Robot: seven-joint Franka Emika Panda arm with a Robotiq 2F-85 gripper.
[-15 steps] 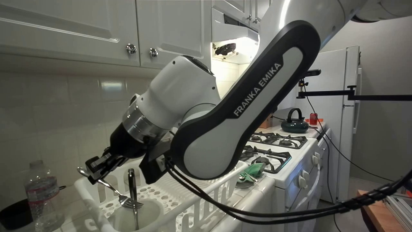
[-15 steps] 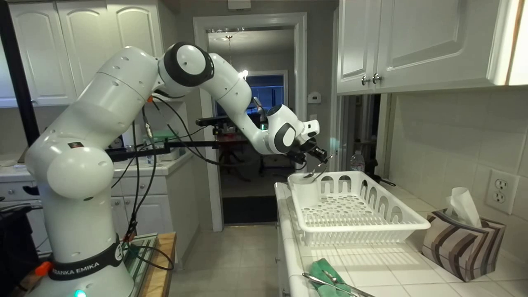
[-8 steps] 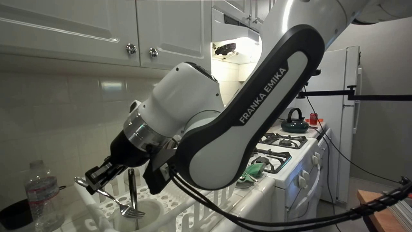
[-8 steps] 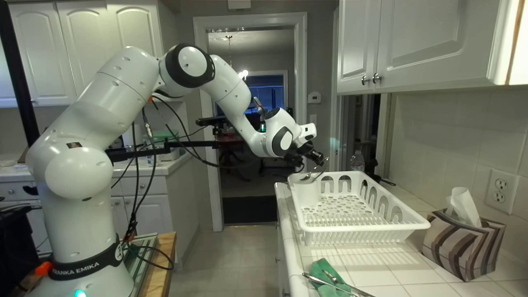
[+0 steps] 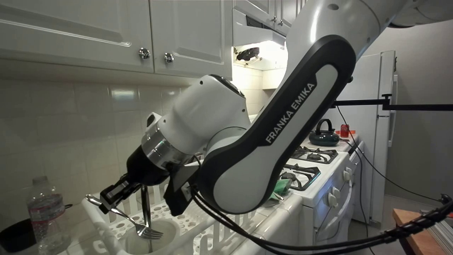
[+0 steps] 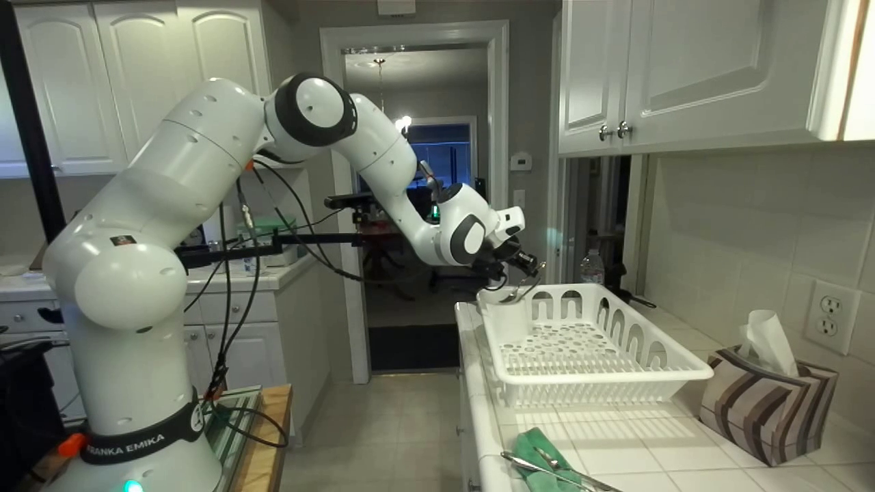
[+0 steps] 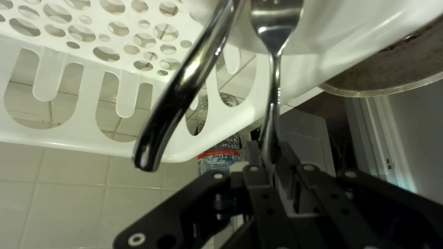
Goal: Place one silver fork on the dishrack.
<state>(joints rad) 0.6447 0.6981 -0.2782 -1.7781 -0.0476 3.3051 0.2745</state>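
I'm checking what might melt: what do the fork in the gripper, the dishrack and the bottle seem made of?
Fork: polished metal, from its sharp bright highlights. Dishrack: probably moulded plastic, white with soft sheen. Bottle: see-through and glossy, likely plastic.

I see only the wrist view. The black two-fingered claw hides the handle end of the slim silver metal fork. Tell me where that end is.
Observer: In an exterior view, the handle end of the slim silver metal fork sticks out beyond the claw.
Operator: My frame also cuts the fork off at the top. Say which end is lower.
Observer: The tined end is lower in an exterior view.
Operator: Now name something my frame leaves out entirely.
Observer: In an exterior view, a boxy, brown-and-cream striped tissue box stands beside the large white plastic dishrack.
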